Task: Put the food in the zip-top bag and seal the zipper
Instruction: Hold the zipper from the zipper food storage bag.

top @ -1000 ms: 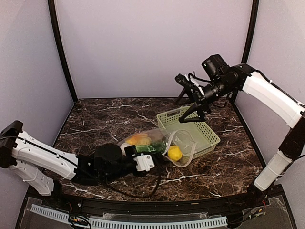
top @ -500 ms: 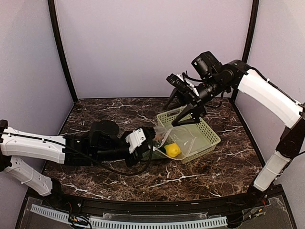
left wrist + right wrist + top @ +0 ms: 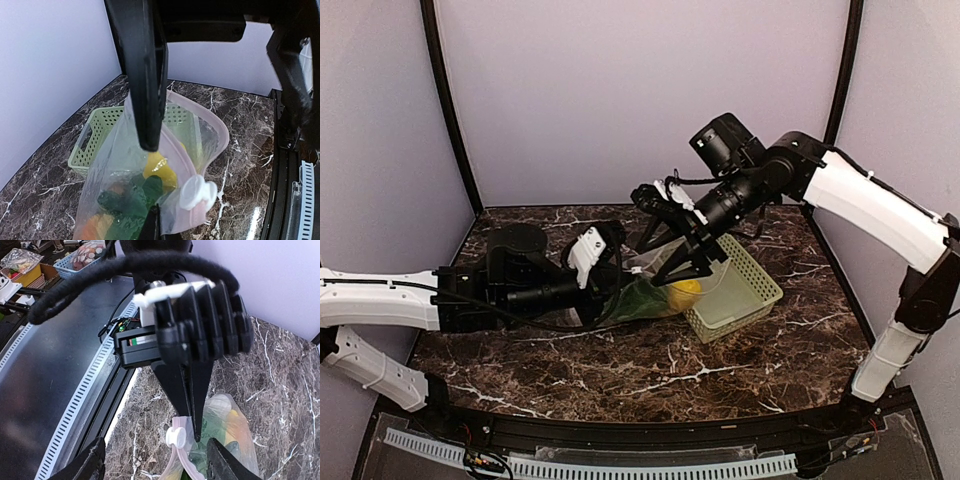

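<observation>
Pinching zipper point(image 3: 216, 122) with left gripper point(image 3: 622, 288), you hold zip-top bag point(image 3: 655, 295) up; food point(image 3: 127, 202) looks inside; right gripper point(image 3: 665, 262) spread, near mouth; sealing remains.

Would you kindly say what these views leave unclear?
Top external: the left gripper and right gripper cover much of the zip-top bag.
Left wrist: the food is blurred by plastic, cut by the bottom edge.
Right wrist: the bottom edge cuts off the bag's lower half.
</observation>
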You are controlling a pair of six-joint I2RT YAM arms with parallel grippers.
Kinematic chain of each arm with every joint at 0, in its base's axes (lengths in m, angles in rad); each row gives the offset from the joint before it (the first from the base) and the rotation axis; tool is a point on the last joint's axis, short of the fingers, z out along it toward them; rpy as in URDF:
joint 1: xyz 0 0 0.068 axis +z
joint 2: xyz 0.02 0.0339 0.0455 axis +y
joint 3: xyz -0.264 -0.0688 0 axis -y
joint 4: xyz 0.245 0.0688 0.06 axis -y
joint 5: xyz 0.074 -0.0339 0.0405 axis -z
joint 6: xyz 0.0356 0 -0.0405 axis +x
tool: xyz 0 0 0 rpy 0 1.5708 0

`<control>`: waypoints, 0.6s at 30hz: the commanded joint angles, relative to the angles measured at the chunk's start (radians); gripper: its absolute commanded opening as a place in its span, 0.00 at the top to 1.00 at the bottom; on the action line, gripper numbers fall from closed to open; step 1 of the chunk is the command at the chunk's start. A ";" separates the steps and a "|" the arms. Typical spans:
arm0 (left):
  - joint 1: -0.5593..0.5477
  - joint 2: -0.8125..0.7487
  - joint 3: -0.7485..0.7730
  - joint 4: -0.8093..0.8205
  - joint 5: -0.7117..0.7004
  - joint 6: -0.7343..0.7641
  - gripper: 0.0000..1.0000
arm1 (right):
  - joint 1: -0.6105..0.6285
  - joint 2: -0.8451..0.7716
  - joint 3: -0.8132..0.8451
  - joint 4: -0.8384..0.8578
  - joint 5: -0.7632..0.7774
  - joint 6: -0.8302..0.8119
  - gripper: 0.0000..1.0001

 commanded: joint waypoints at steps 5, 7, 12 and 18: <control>0.007 -0.071 0.046 -0.007 0.032 -0.040 0.99 | 0.021 0.033 0.043 0.086 0.123 0.065 0.40; 0.008 -0.074 0.045 -0.007 0.030 -0.044 0.99 | 0.027 0.038 0.055 0.095 0.145 0.075 0.45; 0.009 -0.081 0.040 -0.005 0.032 -0.053 0.99 | 0.035 0.055 0.075 0.110 0.165 0.098 0.57; 0.008 -0.086 0.037 -0.004 0.022 -0.055 0.99 | 0.048 0.060 0.076 0.107 0.163 0.092 0.62</control>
